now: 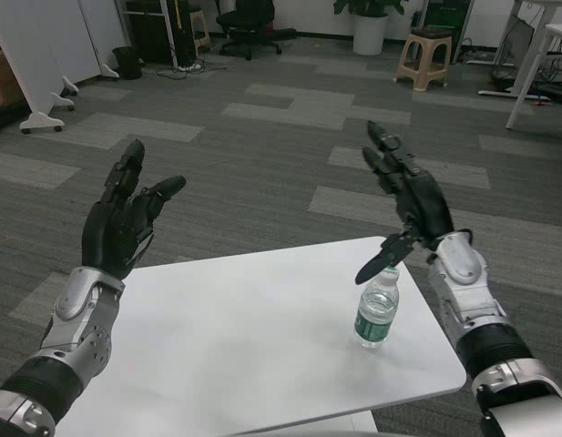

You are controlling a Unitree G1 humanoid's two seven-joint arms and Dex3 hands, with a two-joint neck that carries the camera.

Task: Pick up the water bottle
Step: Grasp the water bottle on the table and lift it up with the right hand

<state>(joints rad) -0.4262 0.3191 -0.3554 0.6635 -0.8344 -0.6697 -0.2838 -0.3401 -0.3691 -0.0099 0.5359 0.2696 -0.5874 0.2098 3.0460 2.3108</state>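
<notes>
- Bottle upright on the white counter, out toward the right edge, near the front right corner.
- Clear plastic, green label round the middle, cap end hidden behind a dark fingertip of the right hand.
- Right hand raised above and just behind the bottle, holding nothing.
- Fingers long and spread, pointing up and away over the carpet; thumb hanging down toward the bottle's top.
- Cannot tell whether that thumb tip touches the cap or only overlaps it in the picture.
- Silver right forearm running down the right side, past the counter's right edge.
- Left hand up at the left, well apart from the bottle, palm turned inward, fingers apart and slightly curved, empty.
- Silver left forearm over the counter's left corner.
- Bottle standing free between the two arms, much nearer the right one, gripped by neither.
- Beyond the counter, grey carpet in light and dark patches.
- Far back: black office chair, tan stool, white planter with green leaves above.
- White panels on wheeled feet at the far left, white desk leg at the far right.
</notes>
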